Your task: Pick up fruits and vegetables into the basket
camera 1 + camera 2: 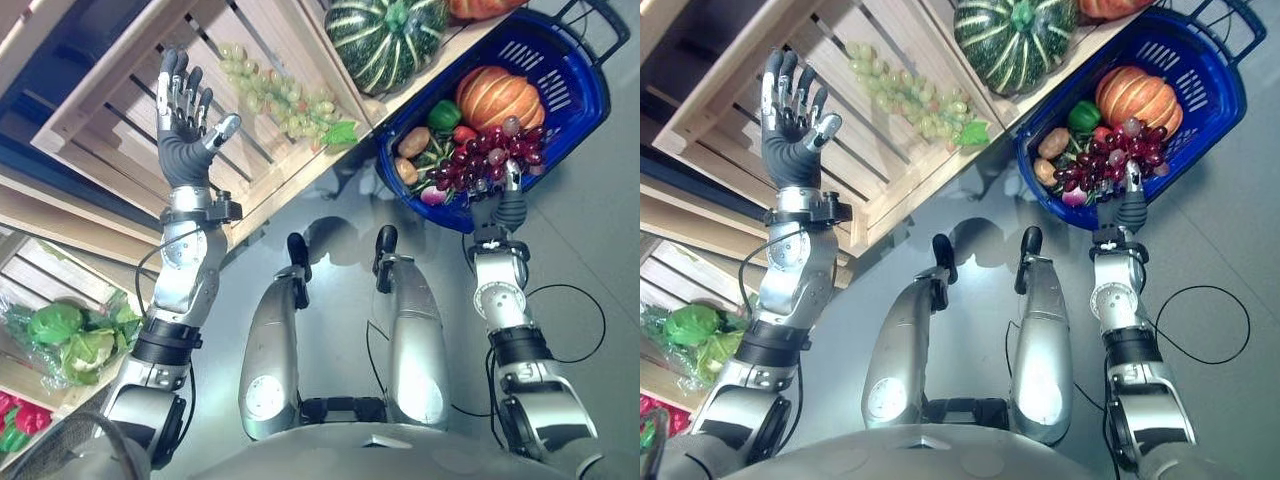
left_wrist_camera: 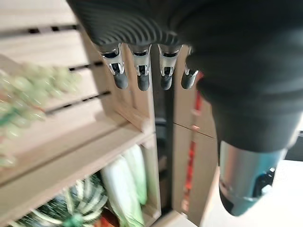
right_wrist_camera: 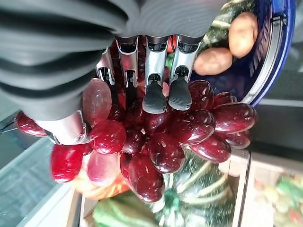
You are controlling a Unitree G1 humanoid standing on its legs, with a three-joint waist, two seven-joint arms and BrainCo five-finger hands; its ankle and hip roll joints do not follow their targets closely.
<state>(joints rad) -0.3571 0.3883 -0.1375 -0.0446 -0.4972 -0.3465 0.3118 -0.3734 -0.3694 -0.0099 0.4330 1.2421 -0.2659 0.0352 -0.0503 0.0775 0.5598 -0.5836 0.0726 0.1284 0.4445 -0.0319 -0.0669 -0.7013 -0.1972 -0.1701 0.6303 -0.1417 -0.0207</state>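
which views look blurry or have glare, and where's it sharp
Left wrist view: the green grapes and wooden crate are smeared, though the left hand is fairly crisp. Right wrist view: the red grapes are sharp with bright highlights on their skins, under the right hand; the background pumpkin is soft. Left eye view: evenly lit, with the blue basket clear.

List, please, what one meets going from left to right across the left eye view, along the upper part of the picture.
Left hand → green grapes → striped green squash → blue basket, which holds the orange pumpkin.
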